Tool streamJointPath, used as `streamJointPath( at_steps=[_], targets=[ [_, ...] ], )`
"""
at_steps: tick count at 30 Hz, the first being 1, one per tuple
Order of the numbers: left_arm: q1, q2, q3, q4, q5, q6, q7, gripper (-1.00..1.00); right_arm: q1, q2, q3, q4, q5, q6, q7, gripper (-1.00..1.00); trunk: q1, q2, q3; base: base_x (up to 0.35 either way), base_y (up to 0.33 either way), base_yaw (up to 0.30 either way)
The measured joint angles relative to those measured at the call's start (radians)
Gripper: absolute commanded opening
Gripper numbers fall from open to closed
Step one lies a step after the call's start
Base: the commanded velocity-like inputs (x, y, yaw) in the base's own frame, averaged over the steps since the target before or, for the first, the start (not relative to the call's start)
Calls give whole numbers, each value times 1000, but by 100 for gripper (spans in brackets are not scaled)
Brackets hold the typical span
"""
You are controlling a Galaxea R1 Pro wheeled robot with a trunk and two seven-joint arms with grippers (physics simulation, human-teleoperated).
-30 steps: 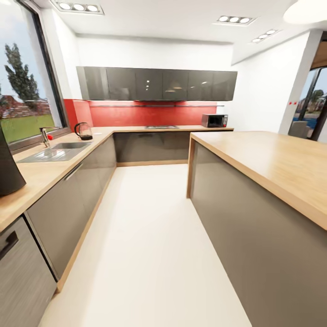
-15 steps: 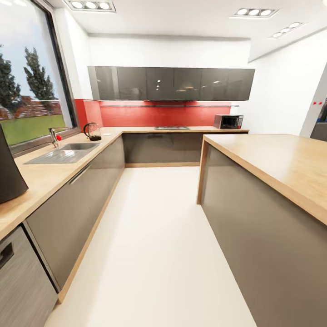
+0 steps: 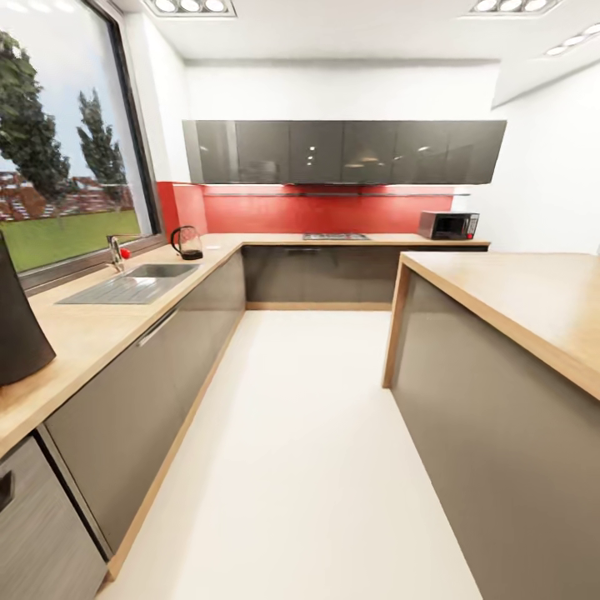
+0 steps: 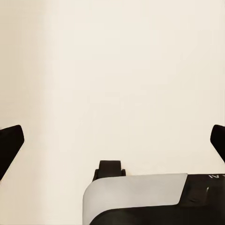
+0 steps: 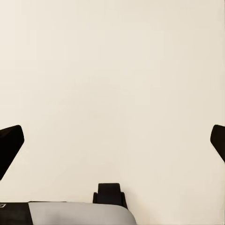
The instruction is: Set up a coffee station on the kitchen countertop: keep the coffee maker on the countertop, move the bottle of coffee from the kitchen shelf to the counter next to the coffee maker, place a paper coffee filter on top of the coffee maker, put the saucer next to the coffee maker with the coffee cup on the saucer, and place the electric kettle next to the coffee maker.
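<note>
The coffee maker (image 3: 18,329) stands at the left edge of my head view as a tall dark-grey curved tower, cut off by the frame, resting on the kitchen countertop (image 3: 92,333), a light-brown wood-look worktop over grey cabinet fronts. Beyond the coffee maker along the same worktop lies a steel sink (image 3: 133,282) with a tap (image 3: 115,251). Past the sink, near the corner, stands the electric kettle (image 3: 188,243): rounded dark glass body, black handle and base, upright and well apart from the coffee maker. Behind the kettle runs the red splashback, with the kitchen shelf (image 3: 333,194) as a thin dark board across it beneath the grey overhead units. A hob (image 3: 335,237) and a microwave (image 3: 448,225) sit further right on the back worktop. My left gripper (image 4: 112,140) has its fingers spread wide over pale floor, holding nothing. My right gripper (image 5: 112,140) is likewise spread wide and empty over the same floor.
</note>
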Motion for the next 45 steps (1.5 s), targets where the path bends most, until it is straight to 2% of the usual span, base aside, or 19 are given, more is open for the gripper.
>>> streamJointPath(
  at_steps=[20, 35, 45],
  targets=[
    [0, 0, 0, -1, 0, 0, 0, 100, 0, 0, 0, 0, 0, 0, -1, 100, 0, 0, 0, 304, 0, 240],
    [0, 0, 1, 0, 0, -2, 0, 100, 0, 0, 0, 0, 0, 0, -1, 100, 1, 0, 0, 34, 0, 240],
    [0, 0, 0, -1, -1, -5, 1, 100, 0, 0, 0, 0, 0, 0, 1, 100, 0, 0, 0, 186, -133, 32]
  ],
)
